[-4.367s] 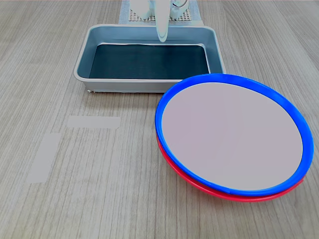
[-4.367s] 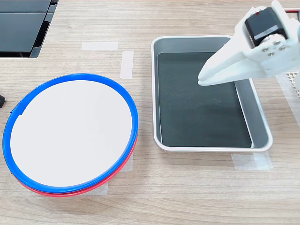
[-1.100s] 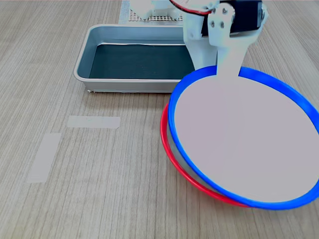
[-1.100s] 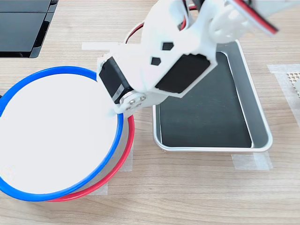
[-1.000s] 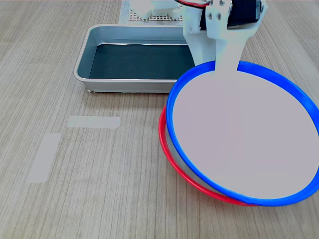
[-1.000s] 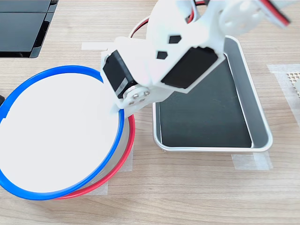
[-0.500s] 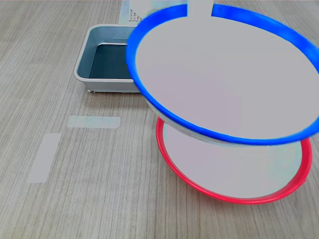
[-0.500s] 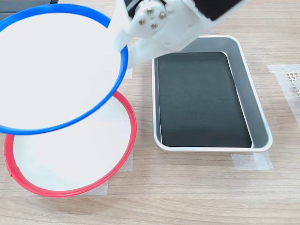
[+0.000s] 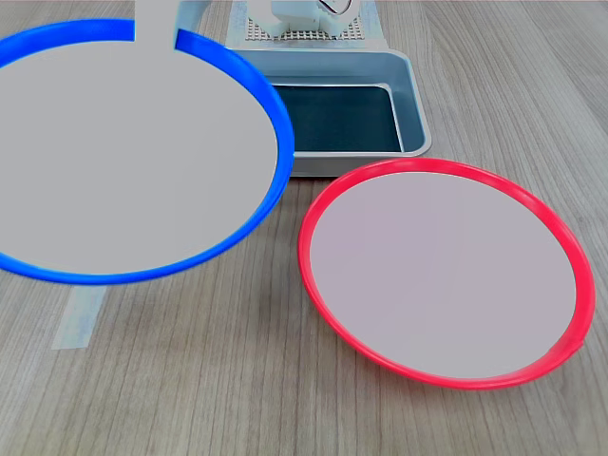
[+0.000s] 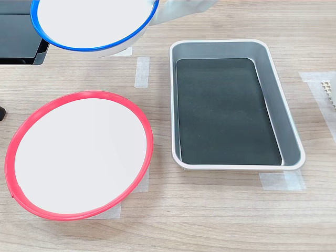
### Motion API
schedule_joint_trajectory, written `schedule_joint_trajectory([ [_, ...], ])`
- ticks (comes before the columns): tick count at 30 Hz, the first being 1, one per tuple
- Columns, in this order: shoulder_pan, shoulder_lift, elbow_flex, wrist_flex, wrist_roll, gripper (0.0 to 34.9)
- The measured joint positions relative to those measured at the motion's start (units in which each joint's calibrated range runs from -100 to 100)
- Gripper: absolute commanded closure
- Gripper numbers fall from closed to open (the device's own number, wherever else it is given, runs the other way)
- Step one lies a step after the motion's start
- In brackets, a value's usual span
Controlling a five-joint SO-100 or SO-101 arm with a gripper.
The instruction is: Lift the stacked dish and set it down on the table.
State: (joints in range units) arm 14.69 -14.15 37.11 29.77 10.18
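hand [image 9: 157,28] with blue dish [image 9: 123,152], now clear of red plate [image 9: 442,271]

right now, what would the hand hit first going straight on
The hand, shut on the blue-rimmed dish, points across it. Beyond the dish, the dark panel at the second exterior view's left looks next in line, though height is unclear.

No writing, label, brand mark or number can be read in either exterior view. The round blue-rimmed plate [image 9: 123,152], the round red-rimmed plate [image 9: 442,271], the grey rectangular metal tray [image 10: 233,105] and the pale tape strips [image 10: 142,72] on the wood-grain table [image 9: 218,380] are all plain.
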Motion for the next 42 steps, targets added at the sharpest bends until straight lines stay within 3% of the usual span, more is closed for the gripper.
schedule_joint_trajectory([
  [7,3.2,5.6,1.3,-5.4,1.2,34.9],
  [14,2.7,13.3,0.4,-8.0,1.1,34.9],
  [40,-1.8,19.7,-6.2,-6.1,-0.3,34.7],
  [42,-1.8,19.7,-5.6,-6.1,0.3,30.8],
])
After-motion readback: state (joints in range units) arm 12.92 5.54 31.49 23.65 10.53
